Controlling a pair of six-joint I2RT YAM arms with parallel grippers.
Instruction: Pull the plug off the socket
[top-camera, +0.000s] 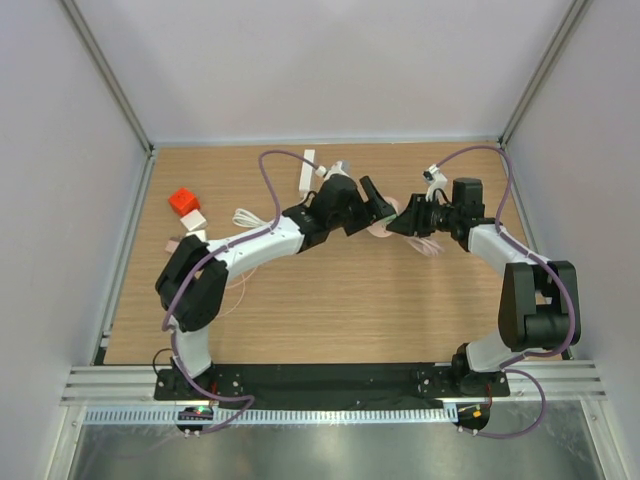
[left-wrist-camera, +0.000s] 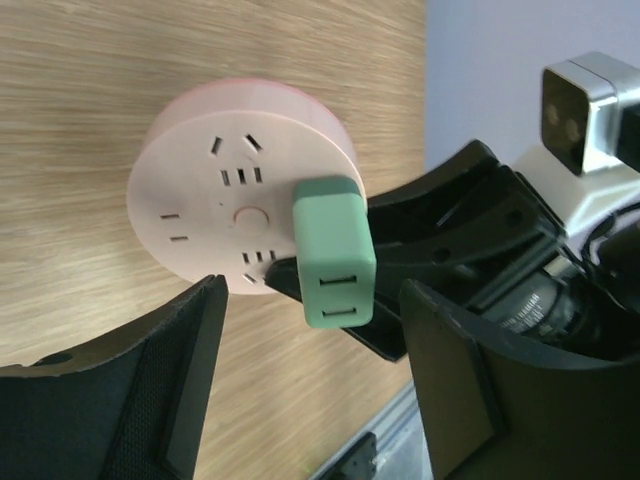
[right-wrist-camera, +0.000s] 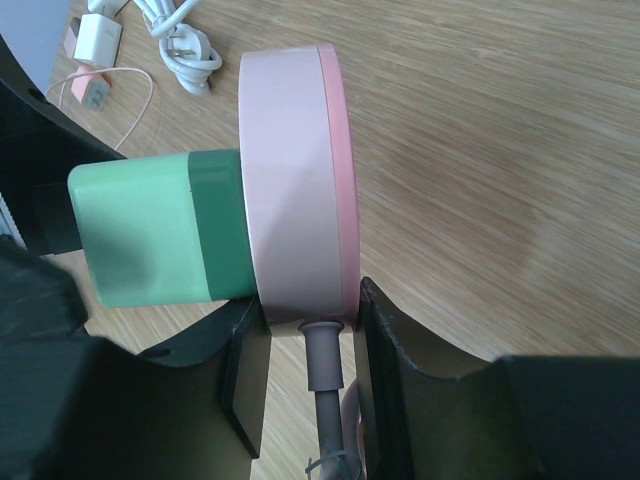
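Clamping the pink socket (right-wrist-camera: 295, 170), right claw (right-wrist-camera: 310, 350); left claw (left-wrist-camera: 312, 335) open, straddling green plug (left-wrist-camera: 335, 250).

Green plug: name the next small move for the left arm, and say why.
Probably close the left fingers on the green plug. They stand open on either side of it, not touching, while it sits seated in the pink socket, which the right fingers clamp at its rim by the cord. A grip must come before any pull.

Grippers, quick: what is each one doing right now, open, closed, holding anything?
Left gripper: open, either side of the green plug, not gripping.
Right gripper: closed on the pink socket.
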